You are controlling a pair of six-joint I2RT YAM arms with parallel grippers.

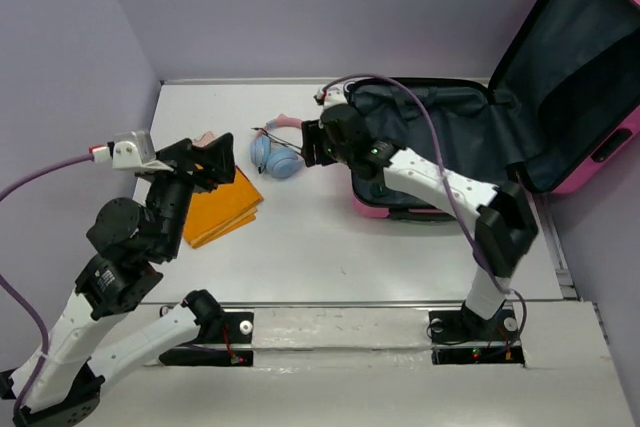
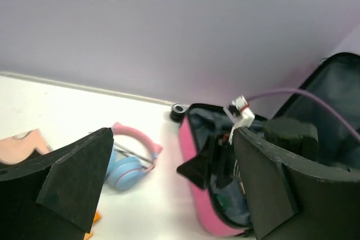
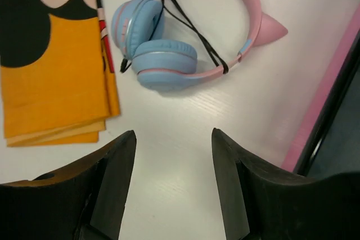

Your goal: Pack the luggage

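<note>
The hot-pink luggage (image 1: 585, 172) lies open at the back right, its lid up and its dark lining showing; it also shows in the left wrist view (image 2: 197, 172). Blue and pink headphones (image 1: 277, 154) lie on the table left of it, also in the right wrist view (image 3: 169, 54) and the left wrist view (image 2: 132, 164). A folded orange cloth (image 1: 222, 209) with a cartoon print lies further left and shows in the right wrist view (image 3: 53, 77). My right gripper (image 1: 310, 144) is open and empty, just right of the headphones. My left gripper (image 1: 222, 162) is open and empty above the cloth.
Purple walls close the table at the back and left. The luggage's raised lid (image 1: 570, 67) stands at the far right. A purple cable (image 1: 420, 112) arcs over the right arm above the open case.
</note>
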